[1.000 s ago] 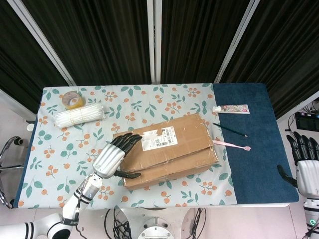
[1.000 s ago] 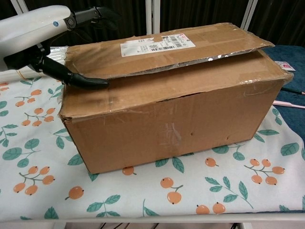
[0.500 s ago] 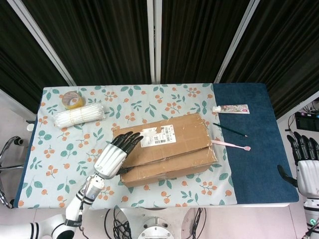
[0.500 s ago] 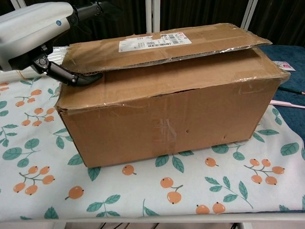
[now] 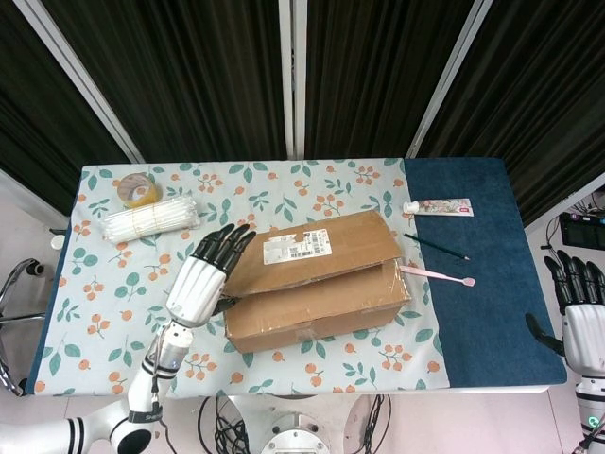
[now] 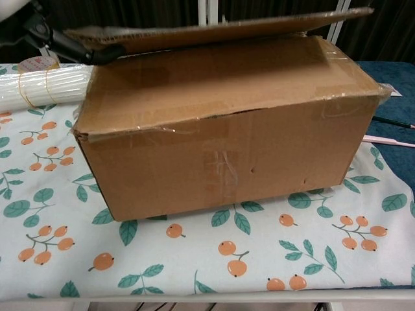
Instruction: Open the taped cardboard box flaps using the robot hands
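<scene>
Head view: left hand (image 5: pixel 201 280) lifts the raised top flap (image 5: pixel 317 249) of the cardboard box (image 5: pixel 317 307) at table centre, apparently thumb beneath. Right hand (image 5: pixel 579 312) hangs released, off-table.

Your box (image 5: pixel 317 288) is matt brown corrugated cardboard, with glossy clear tape wrinkled along the seams and a white paper label (image 5: pixel 296 246) on the raised flap (image 5: pixel 312 251). The left hand (image 5: pixel 203 277) has a smooth silver shell and black fingers. The tablecloth (image 5: pixel 113 312) is matt printed fabric; far right is dark blue cloth (image 5: pixel 482 312).
</scene>
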{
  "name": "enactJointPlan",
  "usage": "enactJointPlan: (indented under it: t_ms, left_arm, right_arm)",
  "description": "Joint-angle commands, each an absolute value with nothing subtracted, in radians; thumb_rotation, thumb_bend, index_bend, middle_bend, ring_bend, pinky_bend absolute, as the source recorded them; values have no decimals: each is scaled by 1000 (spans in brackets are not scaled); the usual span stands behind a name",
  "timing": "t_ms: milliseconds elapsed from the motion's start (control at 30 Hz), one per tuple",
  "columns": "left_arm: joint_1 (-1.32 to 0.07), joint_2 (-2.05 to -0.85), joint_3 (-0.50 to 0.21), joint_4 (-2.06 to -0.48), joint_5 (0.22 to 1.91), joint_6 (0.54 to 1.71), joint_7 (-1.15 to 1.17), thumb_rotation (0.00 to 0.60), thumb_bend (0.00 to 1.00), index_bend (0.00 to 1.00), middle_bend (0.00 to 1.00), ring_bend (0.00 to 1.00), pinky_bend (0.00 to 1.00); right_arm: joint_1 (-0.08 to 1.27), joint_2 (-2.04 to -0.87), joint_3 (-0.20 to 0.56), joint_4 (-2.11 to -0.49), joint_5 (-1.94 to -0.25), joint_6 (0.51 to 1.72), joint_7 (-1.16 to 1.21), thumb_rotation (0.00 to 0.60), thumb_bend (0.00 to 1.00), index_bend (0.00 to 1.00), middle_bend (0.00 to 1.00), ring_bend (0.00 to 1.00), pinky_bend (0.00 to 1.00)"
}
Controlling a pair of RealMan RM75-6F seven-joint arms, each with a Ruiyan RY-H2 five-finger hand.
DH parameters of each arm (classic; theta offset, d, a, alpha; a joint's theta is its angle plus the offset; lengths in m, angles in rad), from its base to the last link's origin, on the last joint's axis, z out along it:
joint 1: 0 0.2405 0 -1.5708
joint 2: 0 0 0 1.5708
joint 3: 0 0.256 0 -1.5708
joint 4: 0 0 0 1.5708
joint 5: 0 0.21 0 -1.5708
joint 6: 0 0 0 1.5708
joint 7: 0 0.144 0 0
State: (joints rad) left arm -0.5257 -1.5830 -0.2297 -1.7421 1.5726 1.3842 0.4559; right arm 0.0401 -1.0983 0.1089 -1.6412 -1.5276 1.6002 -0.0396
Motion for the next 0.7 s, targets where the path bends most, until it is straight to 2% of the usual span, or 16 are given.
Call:
enactJointPlan:
  t_ms: [33,267,500,700]
  left_arm:
    - [-542,-1570,-268,-1753,1564,1394,473,600,281,65,78,91,206]
    - [-600,-1541,-361,-1758,1494,1349,500,600,282,64,79,90,206]
    - [-708,-1575,-476,-1607,1330,1267,534,600,282,64,79,90,206]
    - [-747,-1582,-503,-1515,1215,1234,567,600,281,64,79,90,206]
  right_arm:
    - [40,-1097,111,-1644,-1529,1603,-39,600,176,0,0,0,0]
    - [39,-1095,110,-1651,-1534,1606,-39,600,176,0,0,0,0]
    - [35,-1091,109,-1660,-1542,1616,-36,600,176,0,0,0,0]
    - [30,-1079,114,-1668,-1548,1633,-29,600,176,0,0,0,0]
